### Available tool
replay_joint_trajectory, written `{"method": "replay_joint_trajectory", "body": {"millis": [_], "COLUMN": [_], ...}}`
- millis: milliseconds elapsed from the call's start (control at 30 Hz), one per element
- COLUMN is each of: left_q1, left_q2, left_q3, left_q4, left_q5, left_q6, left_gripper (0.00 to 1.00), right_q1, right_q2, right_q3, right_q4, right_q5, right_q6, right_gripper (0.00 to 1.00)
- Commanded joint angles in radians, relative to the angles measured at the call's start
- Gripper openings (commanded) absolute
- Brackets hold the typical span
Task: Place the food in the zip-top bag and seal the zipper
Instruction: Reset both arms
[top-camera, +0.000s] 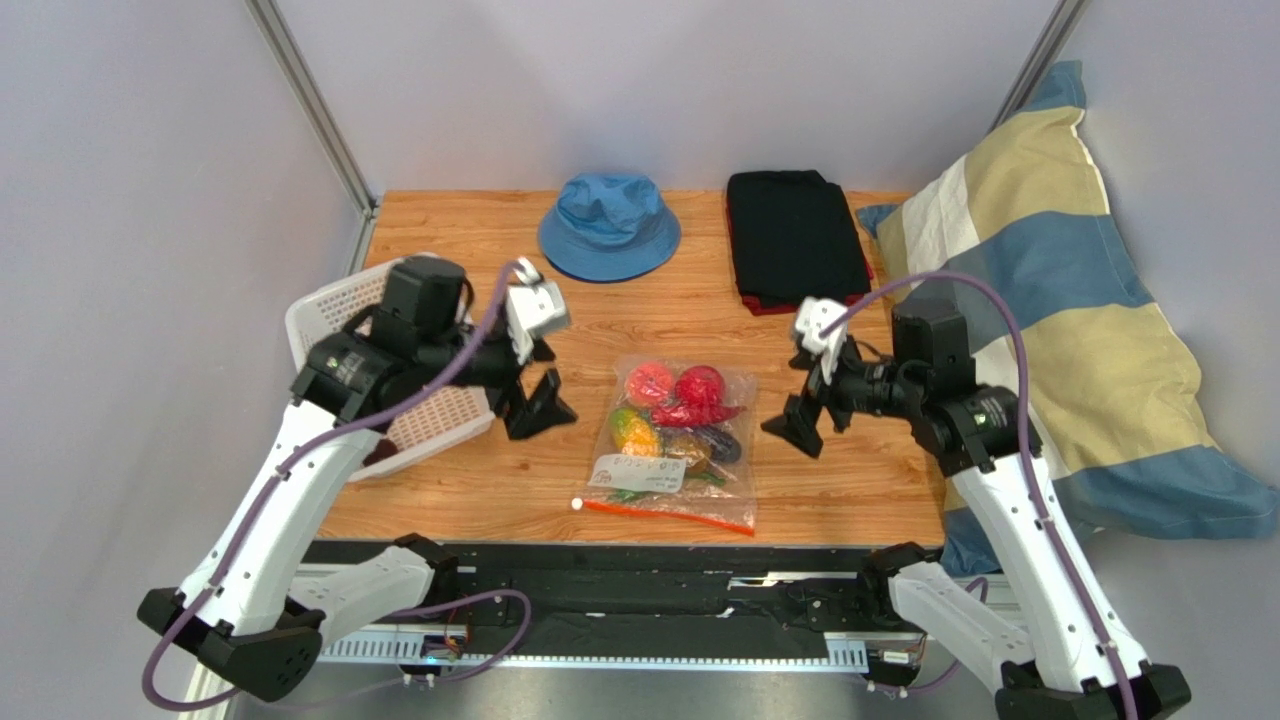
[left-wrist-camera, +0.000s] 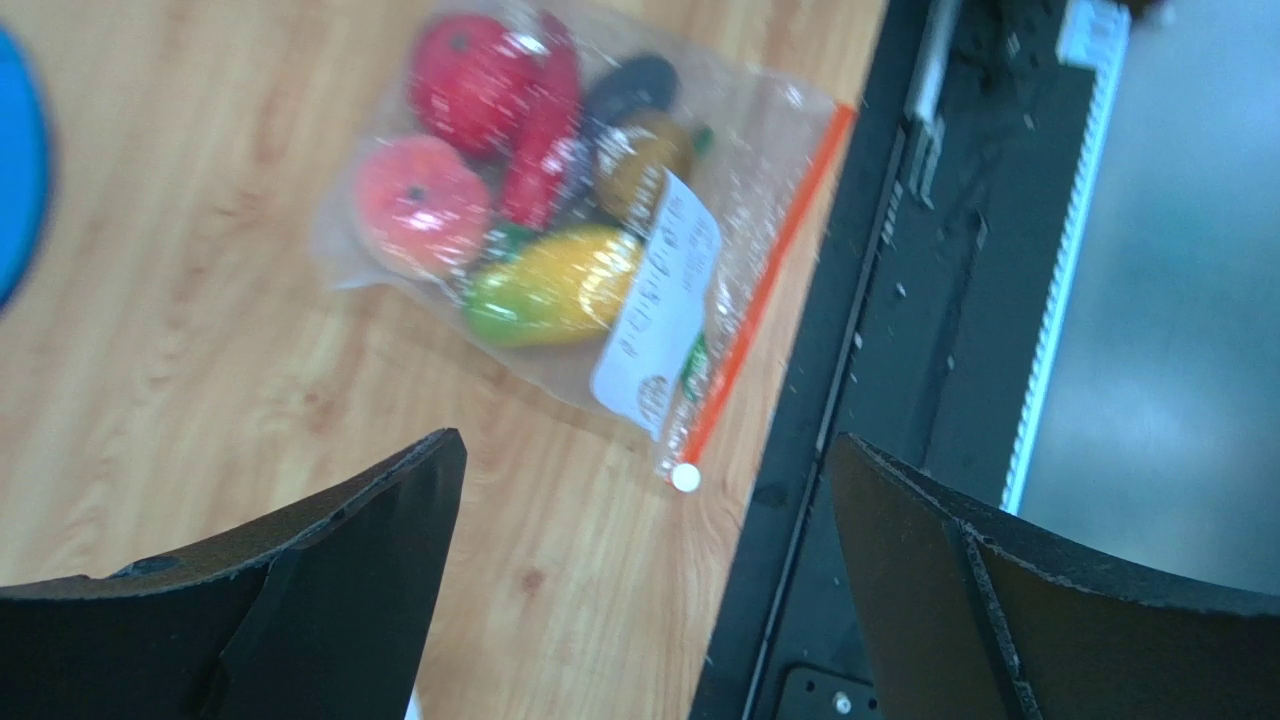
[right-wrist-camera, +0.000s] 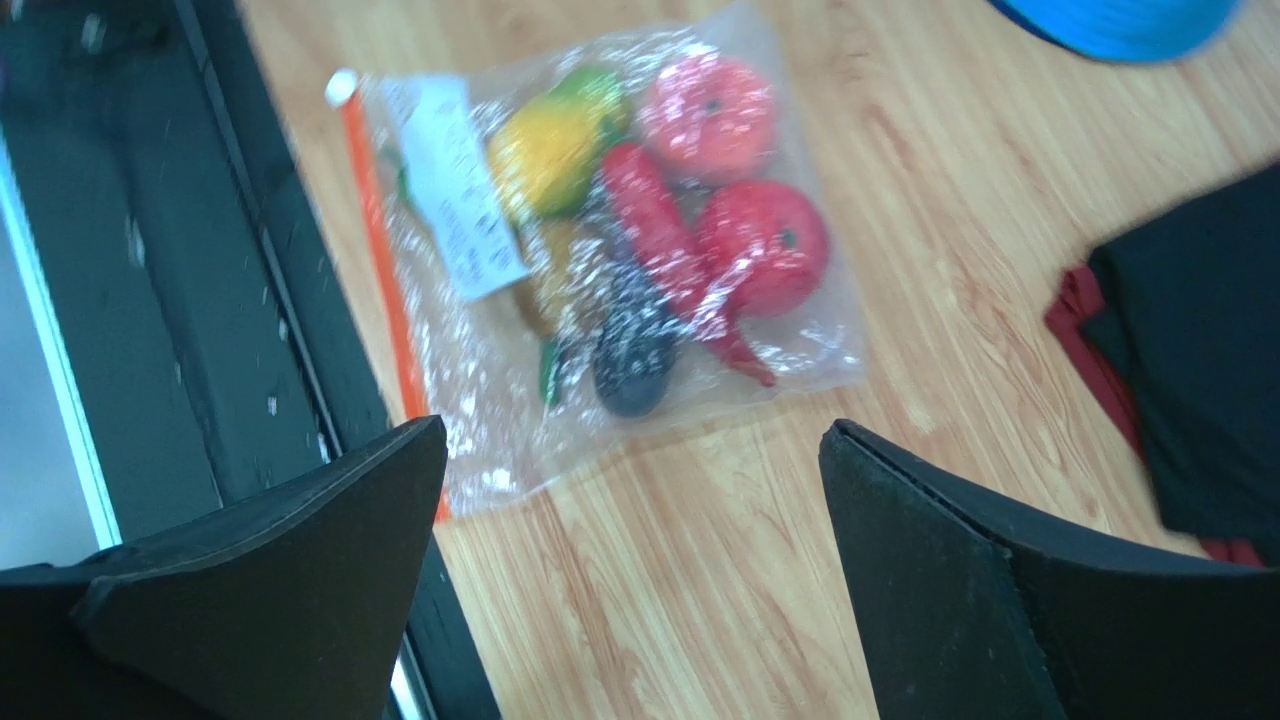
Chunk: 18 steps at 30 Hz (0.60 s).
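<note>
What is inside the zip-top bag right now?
Visible: red apple, peach, red chili, yellow-green piece, dark purple piece. The white label covers whatever lies beneath.

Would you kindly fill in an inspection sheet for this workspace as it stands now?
Surface: wooden table, bare wood showing around the bag.
Job's things: zip-top bag lies flat near the front edge with the food inside; zipper along the near edge, slider at its left end.
Clutter: white basket, blue hat, black folded cloth.
Grippers: left gripper and right gripper flank the bag, fingers open, holding nothing.
Cables: purple cable on the left arm and the right.
Surroundings: striped pillow, grey walls.
</note>
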Motion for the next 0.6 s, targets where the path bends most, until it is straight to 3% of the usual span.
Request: {"method": "replay_joint_trajectory", "body": {"millis": [0, 33, 133, 200, 300, 567], "left_q1": [0.176, 0.262, 0.366, 0.458, 0.549, 0.572], "left_q2": [0.112, 0.15, 0.273, 0.286, 0.305, 0.266], "left_q3": [0.188, 0.226, 0.334, 0.314, 0.306, 0.225], "left_q4": [-0.014, -0.031, -0.039, 0.042, 0.035, 0.021], "left_q5": [0.051, 0.086, 0.182, 0.148, 0.116, -0.059], "left_q6": [-0.192, -0.226, -0.315, -0.375, -0.381, -0.306], "left_gripper": [0.99, 0.99, 0.99, 0.99, 0.99, 0.99], "right_q1": [-0.015, -0.025, -0.114, -0.182, -0.231, -0.236], "right_q2": [0.154, 0.186, 0.32, 0.361, 0.427, 0.45], "right_q3": [0.134, 0.195, 0.277, 0.317, 0.337, 0.272], "right_q4": [0.184, 0.184, 0.178, 0.199, 0.215, 0.27], "right_q5": [0.205, 0.222, 0.224, 0.192, 0.178, 0.155], "right_q6": [0.416, 0.459, 0.617, 0.711, 0.737, 0.715], "right_gripper": [1.0, 1.0, 1.0, 1.0, 1.0, 1.0]}}
